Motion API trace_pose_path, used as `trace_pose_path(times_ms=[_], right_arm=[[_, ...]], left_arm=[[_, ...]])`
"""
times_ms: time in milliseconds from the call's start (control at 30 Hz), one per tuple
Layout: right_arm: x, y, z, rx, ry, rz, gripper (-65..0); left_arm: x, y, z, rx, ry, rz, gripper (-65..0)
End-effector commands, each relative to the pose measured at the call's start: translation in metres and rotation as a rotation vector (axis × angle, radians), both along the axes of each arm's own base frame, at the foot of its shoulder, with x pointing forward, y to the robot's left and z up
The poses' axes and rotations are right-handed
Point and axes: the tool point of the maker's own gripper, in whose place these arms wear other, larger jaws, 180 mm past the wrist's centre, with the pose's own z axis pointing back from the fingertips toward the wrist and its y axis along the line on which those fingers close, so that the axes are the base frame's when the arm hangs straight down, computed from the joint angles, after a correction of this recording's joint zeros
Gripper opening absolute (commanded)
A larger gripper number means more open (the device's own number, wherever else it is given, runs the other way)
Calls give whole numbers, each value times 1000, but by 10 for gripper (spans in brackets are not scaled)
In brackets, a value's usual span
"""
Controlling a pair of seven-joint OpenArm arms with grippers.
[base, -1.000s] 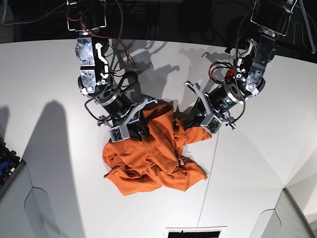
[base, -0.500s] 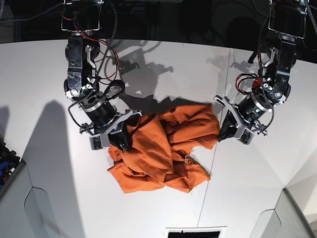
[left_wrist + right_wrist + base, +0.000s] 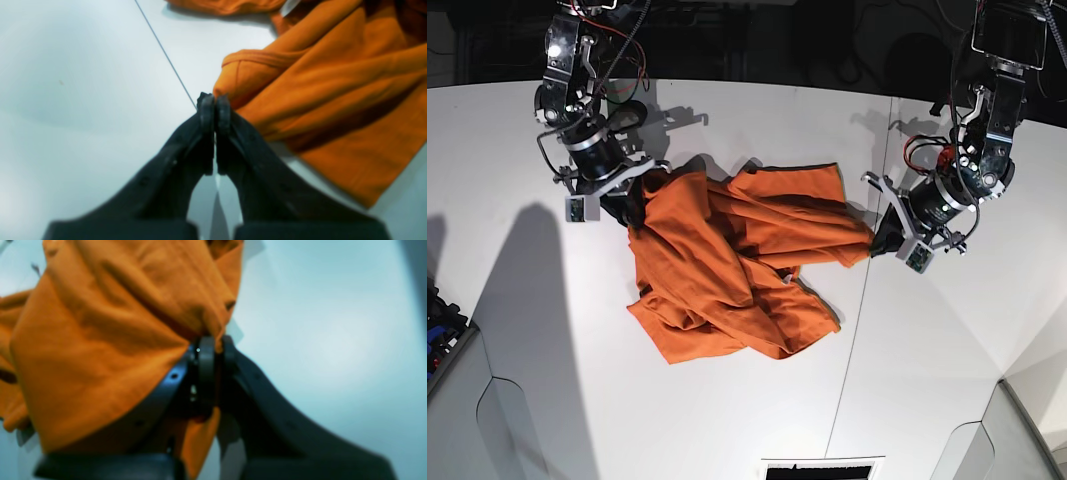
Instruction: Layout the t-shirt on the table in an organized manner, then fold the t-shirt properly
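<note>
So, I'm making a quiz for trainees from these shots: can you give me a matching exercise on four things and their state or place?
Things:
1. left gripper
2. right gripper
3. t-shirt
4. table

States:
A. white, with a thin dark seam
B. shut on a shirt edge beside the seam
C. orange, bunched up
D. shut, with cloth hanging from its fingertips

Pairs: 1-B, 2-D, 3-C, 4-A

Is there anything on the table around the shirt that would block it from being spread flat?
Nothing visible. The shirt lies bunched on the table, with bare white top on every side of it. Both tools already pinch its edges: the left tool and the right tool, so nothing sits between them and the cloth.
</note>
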Motion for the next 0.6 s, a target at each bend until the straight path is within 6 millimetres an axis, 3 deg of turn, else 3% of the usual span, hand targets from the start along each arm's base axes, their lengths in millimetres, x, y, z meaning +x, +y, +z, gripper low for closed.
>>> trace_pose_path(times_ms=[0, 333, 567], right_arm=[[3, -10, 6, -11, -20, -25, -650], [-11, -80, 7, -11, -20, -180, -650], [-11, -109, 13, -61, -30, -198, -650]], left_arm=[[7, 7, 9, 22, -34, 4, -650], [7, 84, -21, 172, 19, 259, -650], [11, 126, -5, 178, 3, 371, -650]])
